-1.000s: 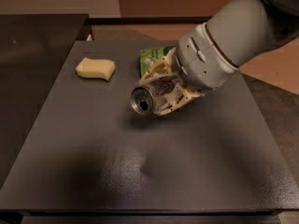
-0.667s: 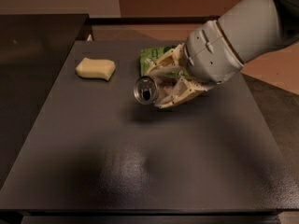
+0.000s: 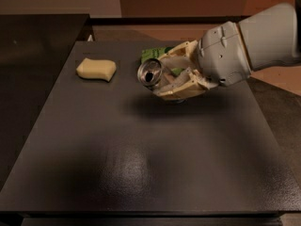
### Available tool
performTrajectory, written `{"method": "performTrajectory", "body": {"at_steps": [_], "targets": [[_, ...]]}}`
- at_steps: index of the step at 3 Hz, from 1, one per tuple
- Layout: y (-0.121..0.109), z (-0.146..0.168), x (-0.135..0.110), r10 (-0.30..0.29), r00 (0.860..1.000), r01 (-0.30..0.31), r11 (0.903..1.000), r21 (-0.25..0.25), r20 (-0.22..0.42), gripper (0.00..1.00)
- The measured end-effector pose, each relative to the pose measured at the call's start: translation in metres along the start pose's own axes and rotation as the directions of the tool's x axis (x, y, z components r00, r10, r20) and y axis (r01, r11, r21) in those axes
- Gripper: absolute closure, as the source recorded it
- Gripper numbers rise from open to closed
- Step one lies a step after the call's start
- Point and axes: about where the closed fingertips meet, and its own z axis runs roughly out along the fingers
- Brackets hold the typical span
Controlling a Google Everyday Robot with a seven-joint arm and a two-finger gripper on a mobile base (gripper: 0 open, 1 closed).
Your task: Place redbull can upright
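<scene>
My gripper point(image 3: 165, 80) hangs over the rear of the table point(image 3: 141, 173), its fingers clamped on the can point(image 3: 150, 73). The can lies sideways in my grasp, silver end toward the sponge point(image 3: 96, 69). A green bag point(image 3: 151, 55) sits just behind.

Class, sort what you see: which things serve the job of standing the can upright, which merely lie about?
In the job: redbull can, held sideways; gripper, clamped on it above the table's far half.
Lying about: yellow sponge; green snack bag behind the gripper.
</scene>
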Motion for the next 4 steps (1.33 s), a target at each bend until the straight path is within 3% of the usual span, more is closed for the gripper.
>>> {"method": "performTrajectory", "body": {"at_steps": [1,2,4], "targets": [[-0.002,0.001,-0.003,0.132,0.989,-0.137,0.9870,0.083,0.067,1.00],[0.000,0.003,-0.001,0.248,0.954,-0.275,0.9478,0.162,0.167,1.00],[0.011,0.011,0.003,0.369,0.859,-0.473,0.8368,0.275,0.356,1.00]]}}
